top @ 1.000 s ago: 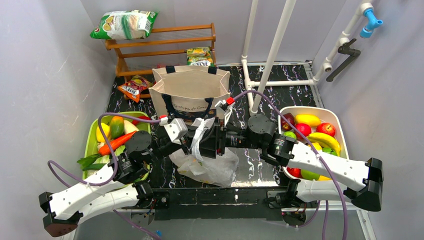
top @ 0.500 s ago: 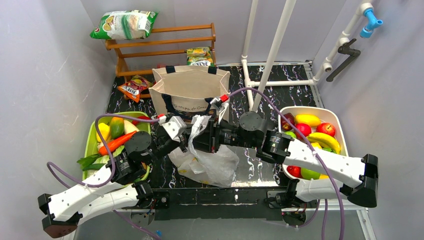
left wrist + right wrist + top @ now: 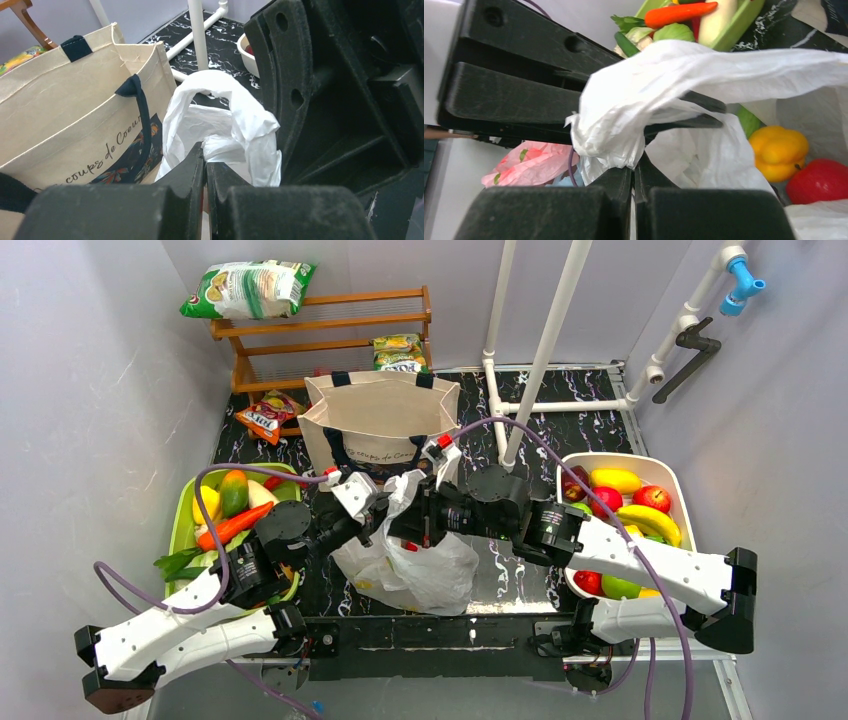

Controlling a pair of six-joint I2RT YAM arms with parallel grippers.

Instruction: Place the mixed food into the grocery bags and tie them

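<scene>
**Both grippers clamped on the plastic bag handles, mid-table**

Top view: the plastic bag sits at the centre of the frame, on the dark marbled table, just below the canvas tote. Its body slumps toward the lower edge and its top is drawn up into a twisted strip.

The left gripper meets that strip from the left and the right gripper from the right. The two heads are almost touching.

Left wrist view: fingers pressed together with only a hairline gap, and a fold of white plastic is nipped at the tips. The tote stands upright at the left of that frame, open, with its navy handle hanging down the printed face.

Right wrist view: fingers also closed, with a bunched wad of plastic caught at the tips. Inside the bag, at lower right, are a yellow pepper and a red fruit; I cannot tell which kind.

The green tray at the left holds a carrot and other vegetables. The white tray at the right holds bananas and apples. Snack packets lie on the wooden rack at upper left.
</scene>
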